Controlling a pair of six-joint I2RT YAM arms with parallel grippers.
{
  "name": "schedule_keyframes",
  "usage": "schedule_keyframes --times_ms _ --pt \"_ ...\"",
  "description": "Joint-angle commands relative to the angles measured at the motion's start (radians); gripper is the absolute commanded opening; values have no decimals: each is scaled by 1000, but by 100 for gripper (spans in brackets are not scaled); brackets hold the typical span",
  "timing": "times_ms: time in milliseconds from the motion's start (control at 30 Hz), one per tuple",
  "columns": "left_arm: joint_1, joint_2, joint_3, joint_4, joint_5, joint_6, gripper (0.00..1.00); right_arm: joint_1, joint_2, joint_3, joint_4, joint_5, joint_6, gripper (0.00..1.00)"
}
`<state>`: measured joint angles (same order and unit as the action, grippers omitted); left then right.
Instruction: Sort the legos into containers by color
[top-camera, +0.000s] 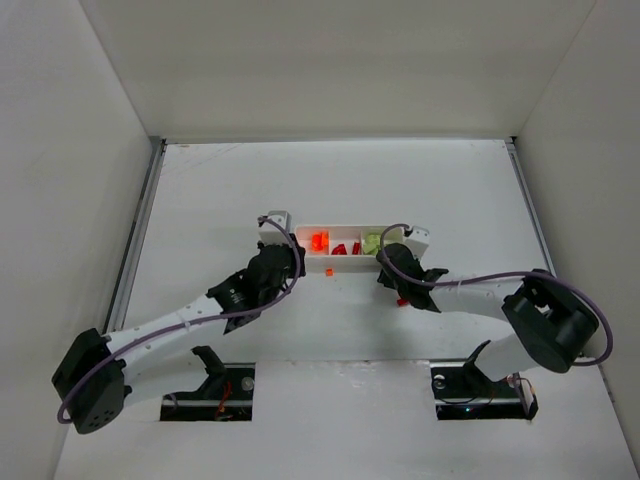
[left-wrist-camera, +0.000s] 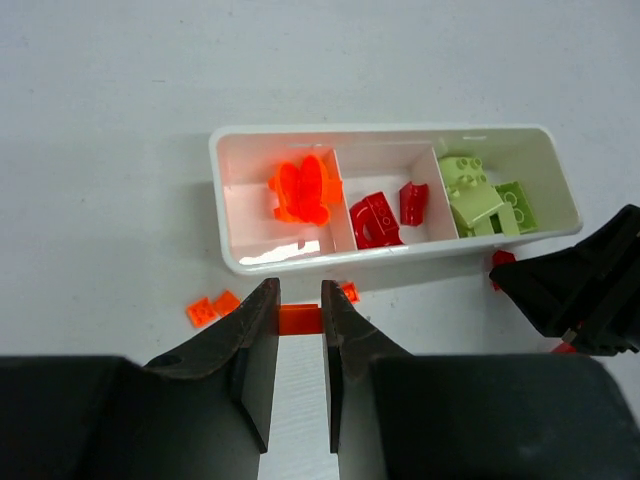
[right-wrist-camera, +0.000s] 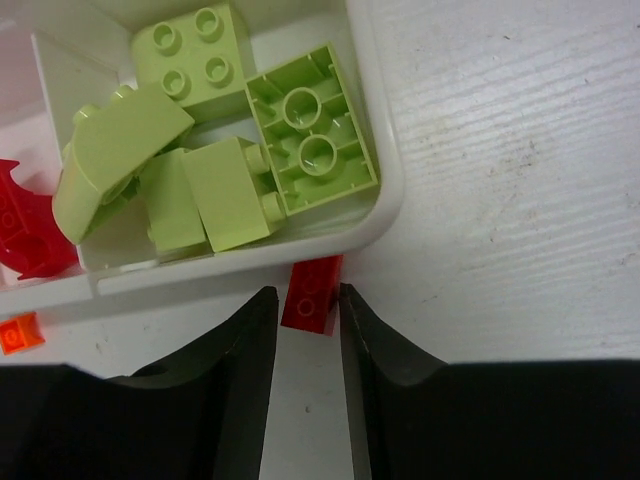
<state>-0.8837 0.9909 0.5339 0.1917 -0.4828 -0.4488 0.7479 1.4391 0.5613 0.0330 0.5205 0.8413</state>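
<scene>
While your right tool sits low at the near wall of the tray (left-wrist-camera: 300, 262) and your left one is raised, you are in the pick-up step on two sides at once. Your left tool (left-wrist-camera: 298, 296) has its jaws drawn nearly together on an orange brick (left-wrist-camera: 299, 320), pinched between the fingertips just short of the tray. It is already off the worktop (left-wrist-camera: 100, 120). Your right tool (right-wrist-camera: 306, 296) has narrowed onto a red brick (right-wrist-camera: 312, 292), a finger against each side at the very tips. That brick lies right at the tray's outer wall, below the green bricks (right-wrist-camera: 200, 170).

The orange pile (left-wrist-camera: 303, 190) fills the end compartment at 12 o'clock from your left tool. To my eye the next move there is a short move over the wall, straight ahead, then a release.

The red pieces (left-wrist-camera: 385, 212) are in the middle compartment, at about 10 o'clock from your right tool. That move calls for a lift and a sideways shift past the green compartment. The hold looks shallow, so go gently. Both arms would crowd the tray, so I would move one at a time.

Loose legos to collect afterwards:
- a loose orange pair (left-wrist-camera: 212, 306) at 10 o'clock of your left tool
- an orange single (left-wrist-camera: 349, 291) at 1 o'clock
- a red stray (left-wrist-camera: 502, 258) at 2 o'clock, beside the right arm
</scene>
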Motion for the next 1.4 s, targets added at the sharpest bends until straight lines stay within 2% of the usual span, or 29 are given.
schedule_keyframes --times_ms 0,267,467,533,600,700,767,967,1367 --pt "36 60 89 52 24 25 14 17 38 45 -10 39 10 35" --pt "140 365 181 198 119 62 15 27 8 19 -4 39 10 30" --pt "170 486 224 229 119 75 15 72 -34 0 -7 38 10 29" --pt "165 500 232 233 112 76 19 90 -55 -4 -10 38 10 29" --pt "157 503 236 233 107 78 29 116 -94 -14 -10 42 10 29" --pt "150 471 226 239 89 73 47 158 -150 -15 -13 36 7 29" --pt "148 424 207 239 84 65 54 182 -190 -6 -15 30 -1 29" --pt "157 246 106 219 75 9 56 195 -246 80 2 -25 -82 29" --pt "170 -12 -103 -15 12 -93 50 67 76 325 93 -132 -218 29"
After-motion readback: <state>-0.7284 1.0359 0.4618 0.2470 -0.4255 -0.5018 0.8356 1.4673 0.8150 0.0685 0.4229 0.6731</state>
